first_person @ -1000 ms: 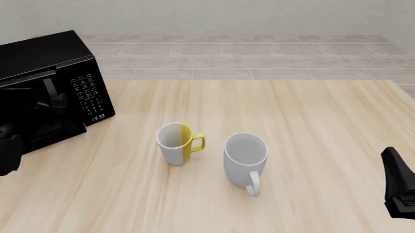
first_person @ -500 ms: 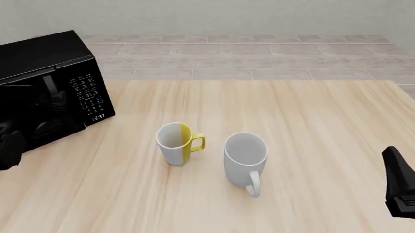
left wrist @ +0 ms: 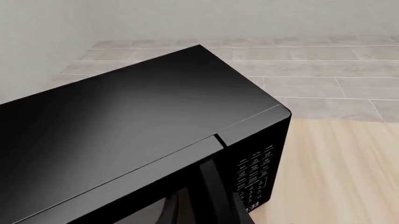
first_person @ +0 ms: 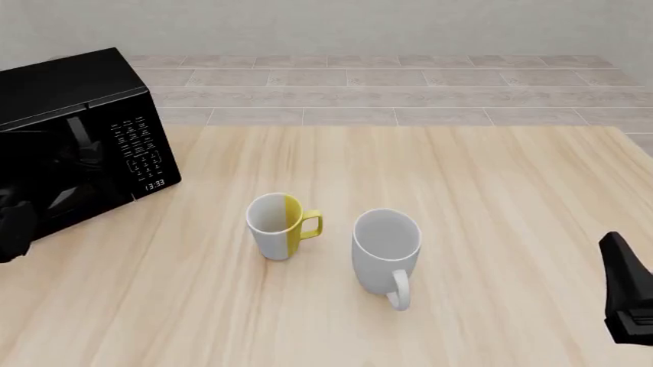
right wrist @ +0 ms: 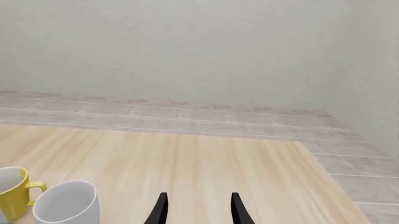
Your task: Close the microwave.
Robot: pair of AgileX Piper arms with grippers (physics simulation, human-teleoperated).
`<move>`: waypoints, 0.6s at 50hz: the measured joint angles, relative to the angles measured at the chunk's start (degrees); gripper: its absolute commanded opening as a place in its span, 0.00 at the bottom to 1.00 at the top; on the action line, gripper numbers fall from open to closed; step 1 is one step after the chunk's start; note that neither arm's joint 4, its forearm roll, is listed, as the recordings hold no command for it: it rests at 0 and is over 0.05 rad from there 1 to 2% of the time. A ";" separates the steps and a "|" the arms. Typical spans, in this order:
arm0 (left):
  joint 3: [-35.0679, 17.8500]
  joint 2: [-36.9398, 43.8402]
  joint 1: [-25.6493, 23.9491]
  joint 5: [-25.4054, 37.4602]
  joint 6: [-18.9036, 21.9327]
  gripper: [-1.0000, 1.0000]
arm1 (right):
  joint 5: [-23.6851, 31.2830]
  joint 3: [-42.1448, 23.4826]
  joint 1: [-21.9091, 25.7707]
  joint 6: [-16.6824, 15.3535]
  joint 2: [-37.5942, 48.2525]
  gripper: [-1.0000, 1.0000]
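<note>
The microwave [first_person: 72,92] is a glossy black box at the table's far left, and its dark door [first_person: 61,176] lies flush with the keypad panel [first_person: 141,149]. My left gripper [first_person: 12,229] is a dark shape at the front view's left edge, right against the door's lower front. Black on black hides how its jaws stand. The left wrist view looks over the microwave's top [left wrist: 124,121] and keypad [left wrist: 255,177], with a dark finger [left wrist: 219,196] low against the door. My right gripper [right wrist: 198,211] hangs open and empty at the near right of the table [first_person: 631,302].
A yellow-and-white mug [first_person: 275,224] and a larger white mug [first_person: 387,246] stand mid-table, both also in the right wrist view as the yellow mug [right wrist: 11,191] and the white mug [right wrist: 65,203]. The table's far edge meets a tiled floor.
The microwave door has swung from slightly ajar to flush with the body. My left gripper has crept forward with it. The right arm has barely moved.
</note>
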 measured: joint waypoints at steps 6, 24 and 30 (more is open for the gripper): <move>-0.16 -0.17 0.36 0.53 -1.14 1.00 | -0.03 0.08 0.00 0.06 0.00 1.00; 3.34 -2.58 -0.58 -1.20 0.40 1.00 | -0.15 0.52 0.26 -0.03 0.00 1.00; 6.90 -7.43 -1.35 -1.15 1.24 1.00 | -0.14 0.60 0.49 -0.05 0.00 1.00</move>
